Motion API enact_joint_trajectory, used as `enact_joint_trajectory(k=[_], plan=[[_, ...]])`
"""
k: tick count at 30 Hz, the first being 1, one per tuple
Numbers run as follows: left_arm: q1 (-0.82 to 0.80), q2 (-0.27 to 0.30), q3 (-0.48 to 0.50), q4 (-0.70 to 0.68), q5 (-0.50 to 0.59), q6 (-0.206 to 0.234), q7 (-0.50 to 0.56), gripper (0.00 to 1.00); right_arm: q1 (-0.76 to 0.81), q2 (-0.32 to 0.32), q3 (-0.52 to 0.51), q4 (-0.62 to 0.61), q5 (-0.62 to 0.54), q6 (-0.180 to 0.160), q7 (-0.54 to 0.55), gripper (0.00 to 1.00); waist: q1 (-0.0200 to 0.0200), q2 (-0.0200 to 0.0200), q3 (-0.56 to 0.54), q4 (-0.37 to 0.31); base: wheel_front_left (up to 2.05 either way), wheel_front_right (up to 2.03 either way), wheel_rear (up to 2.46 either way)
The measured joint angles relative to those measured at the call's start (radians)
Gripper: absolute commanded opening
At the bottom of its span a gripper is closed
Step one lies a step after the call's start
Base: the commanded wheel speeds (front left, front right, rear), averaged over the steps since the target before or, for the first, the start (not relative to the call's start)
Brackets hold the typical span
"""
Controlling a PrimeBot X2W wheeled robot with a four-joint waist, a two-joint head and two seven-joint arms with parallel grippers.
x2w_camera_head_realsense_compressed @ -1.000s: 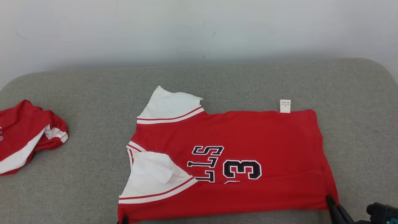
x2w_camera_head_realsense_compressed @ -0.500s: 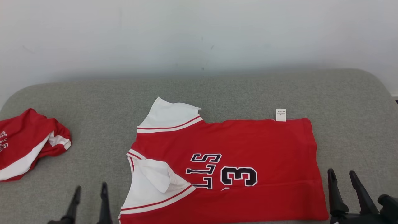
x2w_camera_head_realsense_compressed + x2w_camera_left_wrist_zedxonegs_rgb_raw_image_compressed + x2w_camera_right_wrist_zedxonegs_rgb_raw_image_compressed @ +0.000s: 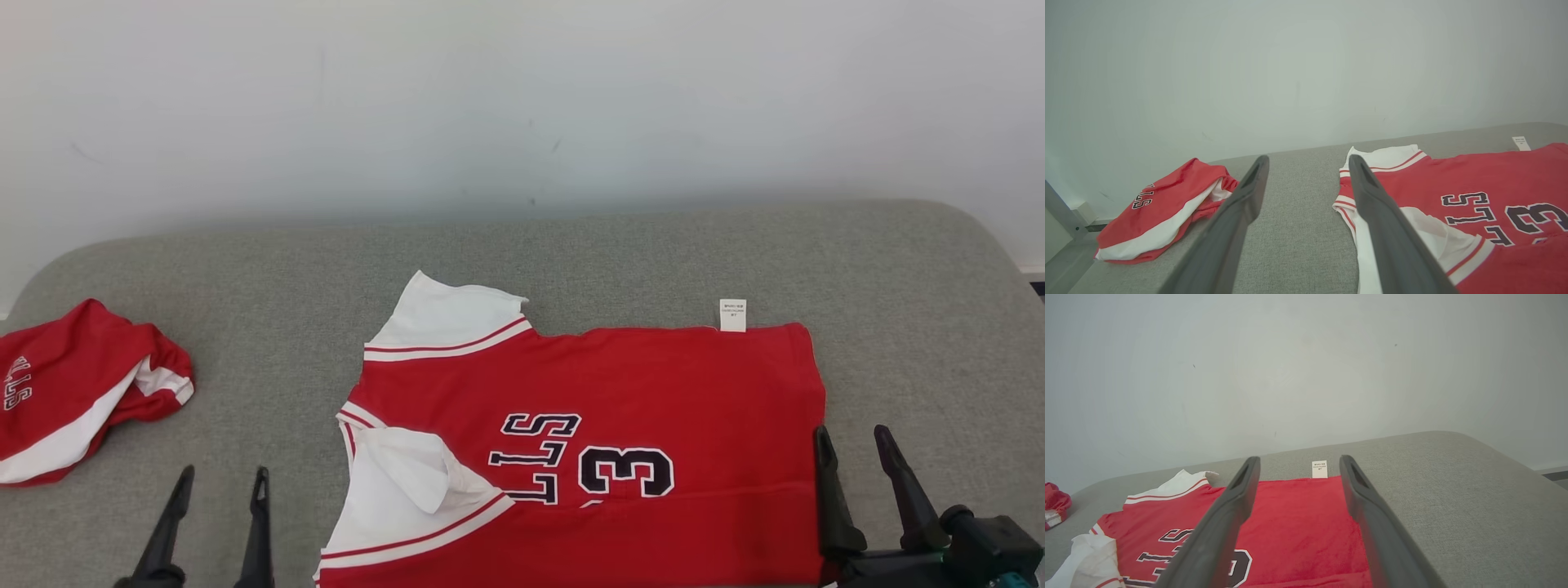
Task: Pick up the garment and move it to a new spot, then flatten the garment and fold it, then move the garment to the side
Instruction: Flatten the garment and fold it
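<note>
Head view: a red basketball jersey with white sleeves lies flat in the middle of the grey cloth-covered desk. Its white tag sticks out at the far edge. A second red jersey sits bunched up at the left. The left gripper is just left of the flat jersey, jaws wide apart and empty. The right gripper is at the jersey's right edge, jaws wide apart and empty too.

Left wrist view: bare desk shows between the spread fingers.

Right wrist view: red cloth and the tag show between the spread fingers.
</note>
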Motion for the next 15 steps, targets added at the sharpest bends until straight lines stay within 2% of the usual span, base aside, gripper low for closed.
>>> enact_joint_trajectory(k=[15], plan=[[0.047,-0.056,0.151,0.011,-0.048,-0.065,0.000,1.00,0.004,0.038,-0.026,0.058,-0.002,0.000,-0.031,1.00,0.0000,0.0000,0.002,0.028,0.00,0.00,0.00]])
